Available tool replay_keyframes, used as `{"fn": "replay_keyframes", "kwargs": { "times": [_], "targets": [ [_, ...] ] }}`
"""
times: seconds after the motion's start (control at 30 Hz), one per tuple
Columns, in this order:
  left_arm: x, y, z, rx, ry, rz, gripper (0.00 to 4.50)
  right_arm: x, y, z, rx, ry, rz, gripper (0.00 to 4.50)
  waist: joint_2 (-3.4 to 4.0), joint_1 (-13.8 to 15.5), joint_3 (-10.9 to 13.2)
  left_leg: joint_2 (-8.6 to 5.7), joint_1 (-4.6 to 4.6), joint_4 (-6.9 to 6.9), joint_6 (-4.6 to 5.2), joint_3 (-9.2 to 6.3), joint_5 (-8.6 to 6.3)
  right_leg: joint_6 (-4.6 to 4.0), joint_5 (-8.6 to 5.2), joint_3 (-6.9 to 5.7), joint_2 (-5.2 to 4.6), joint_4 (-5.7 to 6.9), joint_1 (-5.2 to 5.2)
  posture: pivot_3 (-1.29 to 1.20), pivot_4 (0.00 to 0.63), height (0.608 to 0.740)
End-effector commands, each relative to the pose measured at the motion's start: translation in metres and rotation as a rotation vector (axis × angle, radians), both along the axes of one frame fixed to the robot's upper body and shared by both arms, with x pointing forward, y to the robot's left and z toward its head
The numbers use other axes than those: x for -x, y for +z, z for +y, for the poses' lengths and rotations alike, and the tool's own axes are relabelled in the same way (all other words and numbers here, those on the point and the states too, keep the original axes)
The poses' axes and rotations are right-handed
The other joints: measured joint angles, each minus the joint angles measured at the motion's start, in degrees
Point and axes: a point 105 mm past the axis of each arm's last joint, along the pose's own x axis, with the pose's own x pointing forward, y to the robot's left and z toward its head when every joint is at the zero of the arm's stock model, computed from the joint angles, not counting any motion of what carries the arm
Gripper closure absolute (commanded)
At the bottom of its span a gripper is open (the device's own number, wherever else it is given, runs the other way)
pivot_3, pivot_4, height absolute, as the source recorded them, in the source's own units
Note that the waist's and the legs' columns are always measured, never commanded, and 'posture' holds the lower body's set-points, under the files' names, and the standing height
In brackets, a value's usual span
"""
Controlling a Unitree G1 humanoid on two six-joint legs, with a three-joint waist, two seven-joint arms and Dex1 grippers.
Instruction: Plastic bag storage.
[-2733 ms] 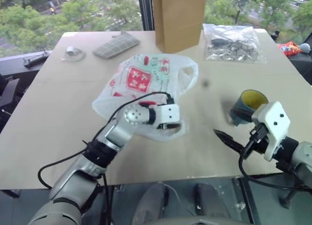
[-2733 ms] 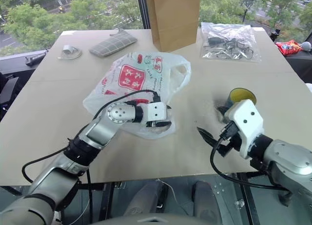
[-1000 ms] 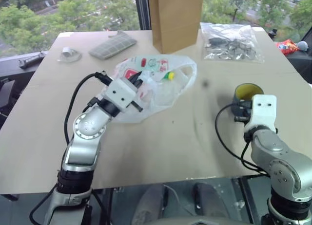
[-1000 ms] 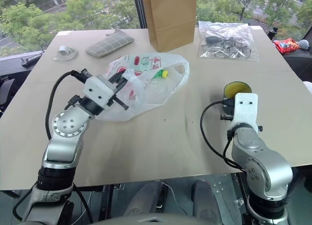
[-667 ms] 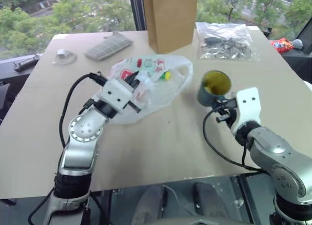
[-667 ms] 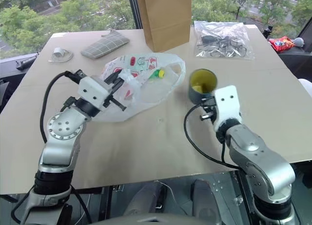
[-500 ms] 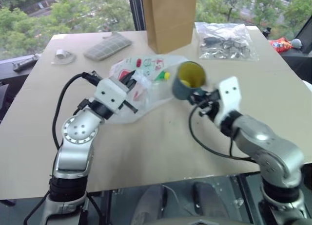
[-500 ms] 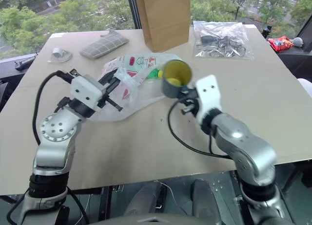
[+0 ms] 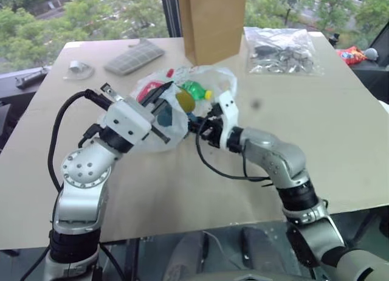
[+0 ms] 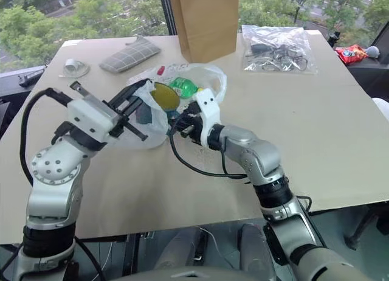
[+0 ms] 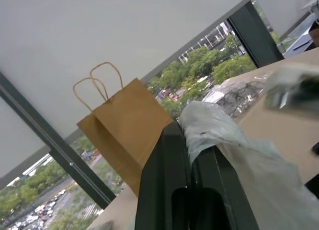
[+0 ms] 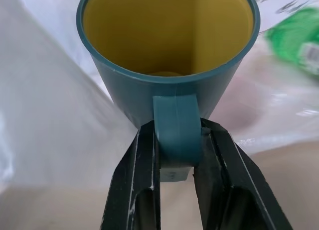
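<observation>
The left pincer (image 9: 159,106) is pressed together on a fold of the plastic bag (image 9: 200,92), pinching the near edge and lifting it off the bench (image 9: 340,141), which I judge is meant to hold the mouth up and open so something can go in. The bag lies in the middle of the bench, its far part resting on the surface just in front of the tall brown paper bag (image 9: 213,22), its near lip raised in the left pincer. The right pincer (image 12: 177,160) grips the handle of a teal mug (image 12: 169,65) with a yellow inside, one finger on each side of the handle, and holds the mug roughly upright, somewhat tilted, with the rim facing up; through the thin film the mug appears to be at or just inside the mouth. Room is tight there: the two pincers sit close together, and the brown paper bag stands close behind. A clear packet of dark items (image 9: 282,50) lies well apart at the far right, a grey cloth (image 9: 134,56) at the far left, and the near half of the bench is open for drawing back.
</observation>
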Motion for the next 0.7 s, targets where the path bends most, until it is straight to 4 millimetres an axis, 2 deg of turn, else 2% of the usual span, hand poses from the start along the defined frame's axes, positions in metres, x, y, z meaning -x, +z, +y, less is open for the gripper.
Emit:
{"fn": "replay_keyframes", "kwargs": {
  "times": [0.03,0.17,0.3,0.4,0.47,0.57,0.6,0.7],
  "targets": [
    [0.012,-0.003,-0.010,-0.011,-0.062,0.025,4.50,-0.005,0.019,0.029,-0.061,0.086,-0.030,4.08,0.00,-0.55,0.00,0.03,0.00,-0.02,-0.02,0.00,0.01,-0.02,0.01,0.01,0.03,0.01,-0.02,0.00,0.150,0.740],
    [0.015,-0.005,-0.016,-0.003,-0.079,0.043,4.50,-0.016,0.019,0.061,-0.050,0.110,-0.004,4.08,0.01,-0.79,0.01,0.10,0.00,-0.07,-0.09,0.04,0.03,-0.09,0.05,0.07,0.13,0.07,-0.13,0.00,0.150,0.740],
    [0.014,-0.004,-0.017,0.005,-0.066,0.039,4.50,-0.016,0.000,0.073,0.055,0.164,-0.084,4.08,0.03,-0.79,0.02,0.07,-0.02,-0.06,-0.11,0.05,0.02,-0.09,0.05,0.06,0.12,0.04,-0.12,0.00,0.150,0.740],
    [0.010,-0.002,-0.012,0.043,-0.031,0.036,4.50,-0.019,-0.003,0.068,0.084,0.180,-0.141,2.54,0.04,-0.87,0.03,0.09,-0.03,-0.12,-0.14,0.05,0.01,-0.09,0.04,0.08,0.14,0.02,-0.17,0.00,0.150,0.740],
    [0.007,-0.001,-0.009,0.068,-0.010,0.040,4.50,-0.024,-0.008,0.057,0.162,0.150,-0.245,1.81,0.05,-0.82,0.03,0.11,-0.03,-0.13,-0.15,0.05,0.01,-0.09,0.04,0.08,0.15,0.02,-0.19,0.00,0.150,0.740],
    [-0.001,0.000,-0.001,0.118,0.034,0.049,4.50,-0.029,-0.003,0.037,0.172,0.090,-0.314,0.22,0.04,-0.76,0.03,0.11,-0.05,-0.12,-0.16,0.05,0.01,-0.09,0.04,0.08,0.14,0.02,-0.18,0.00,0.150,0.740],
    [-0.003,0.000,0.001,0.124,0.040,0.049,4.50,-0.030,0.001,0.028,0.170,0.063,-0.337,0.05,0.04,-0.77,0.03,0.10,-0.05,-0.11,-0.16,0.05,0.01,-0.09,0.04,0.09,0.14,0.02,-0.18,0.00,0.150,0.740],
    [-0.010,0.000,0.005,0.156,0.061,0.045,4.50,-0.031,0.019,-0.006,0.152,-0.054,-0.399,0.05,0.04,-0.65,0.03,0.15,-0.05,-0.11,-0.19,0.01,0.02,-0.09,0.04,0.06,0.17,0.06,-0.19,0.00,0.150,0.740]
  ]
}}
